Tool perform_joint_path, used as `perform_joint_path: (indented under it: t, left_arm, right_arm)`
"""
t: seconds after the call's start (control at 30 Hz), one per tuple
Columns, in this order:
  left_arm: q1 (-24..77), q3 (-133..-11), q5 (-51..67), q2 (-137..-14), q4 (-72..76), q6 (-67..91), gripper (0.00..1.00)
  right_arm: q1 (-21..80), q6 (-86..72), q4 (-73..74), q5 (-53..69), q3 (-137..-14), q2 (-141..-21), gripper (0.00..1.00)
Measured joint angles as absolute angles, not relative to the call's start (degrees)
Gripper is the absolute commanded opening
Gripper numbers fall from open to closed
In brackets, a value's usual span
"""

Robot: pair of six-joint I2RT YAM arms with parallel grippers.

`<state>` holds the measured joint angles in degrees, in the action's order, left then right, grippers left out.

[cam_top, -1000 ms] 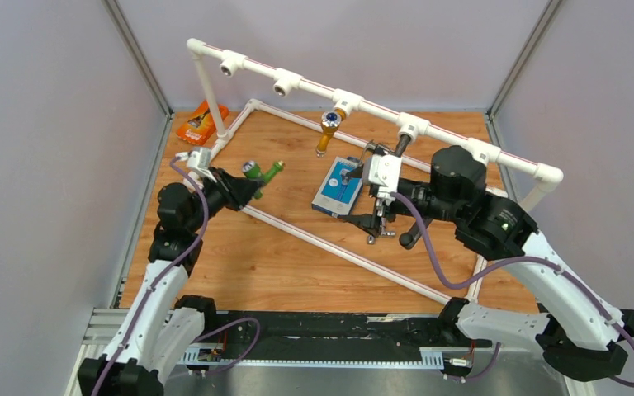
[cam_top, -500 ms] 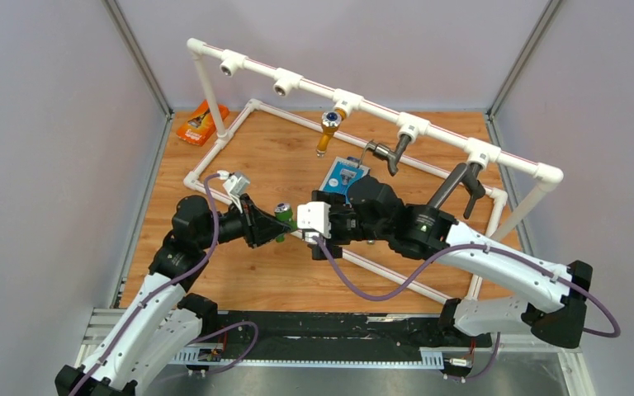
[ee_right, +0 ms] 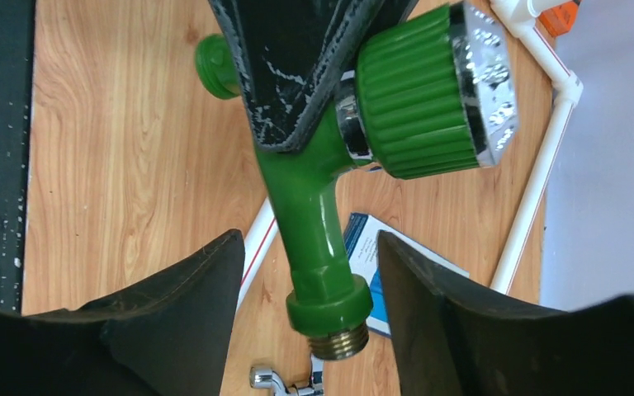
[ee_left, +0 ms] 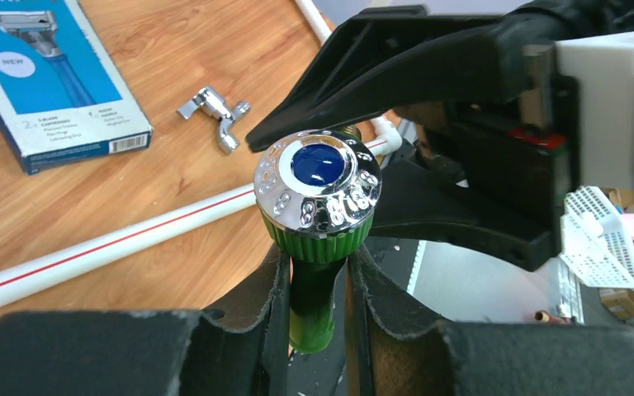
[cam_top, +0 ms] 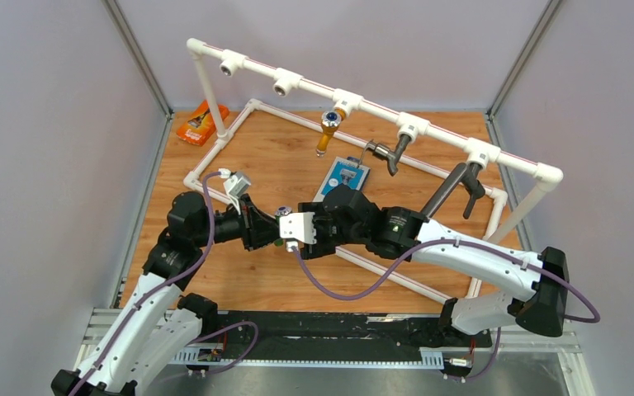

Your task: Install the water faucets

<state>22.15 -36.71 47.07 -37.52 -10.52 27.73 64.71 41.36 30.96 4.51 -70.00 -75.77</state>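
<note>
Three taps are already hanging from tee sockets on the raised white plastic pipe frame [cam_top: 380, 113]: a brass-orange tap [cam_top: 328, 132] and two dark taps [cam_top: 392, 154]. The two bare sockets [cam_top: 231, 63] at the frame's left end are waiting, and two faucets are not yet fitted, so the job is looking a little over half done.

The small shiny chrome metal faucet [ee_left: 215, 111] is lying on the wooden counter [ee_left: 173, 49], near the flat blue-and-white cardboard box [ee_left: 49, 82]. The green plastic faucet with a chrome-capped knob [ee_left: 320, 190] is hanging in the air over the middle of the counter, between the two arms.

The left gripper [ee_left: 314, 268] is clamping it tight by the green body below the knob. The right gripper [ee_right: 307, 243] is standing open and gripping nothing, with a finger on either side of the stem and a gap showing on each side.

The green faucet's long axis is running roughly level, from one gripper across to the other. Its brass threaded end [ee_right: 338, 340] is pointing toward the right gripper's palm, and its knob cap is facing upward. This is reading as a handover before threading into a socket
</note>
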Motion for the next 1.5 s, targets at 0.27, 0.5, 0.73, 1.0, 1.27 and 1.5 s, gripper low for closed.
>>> perform_joint_path:
  t: [0.27, 0.5, 0.73, 1.0, 1.27, 1.5]
  left_arm:
    - [22.2, -37.3, 49.0, -37.6, -11.3, 27.9, 0.18]
    - [22.2, -35.5, 48.9, -37.2, -7.3, 31.0, 0.63]
    - [22.2, -29.1, 47.6, -35.7, 3.3, 38.5, 0.66]
    - [22.2, -24.6, 47.2, -34.2, 11.7, 43.4, 0.6]
    - [22.2, -22.7, 46.0, -33.1, 16.2, 45.8, 0.59]
    - [23.1, -21.7, 44.4, -33.6, 20.6, 47.7, 0.55]
  right_arm:
    - [64.7, 42.3, 31.0, 2.6, -70.0, -77.8, 0.05]
    - [64.7, 42.0, 31.0, 3.5, -70.0, -77.7, 0.0]
    - [64.4, 40.9, 31.0, 4.4, -70.0, -77.7, 0.0]
    - [63.2, 39.0, 31.0, 6.2, -70.8, -77.7, 0.0]
    - [63.1, 37.5, 31.1, 7.1, -71.9, -77.8, 0.0]
    - [63.1, 36.2, 31.0, 8.3, -73.3, -78.8, 0.0]
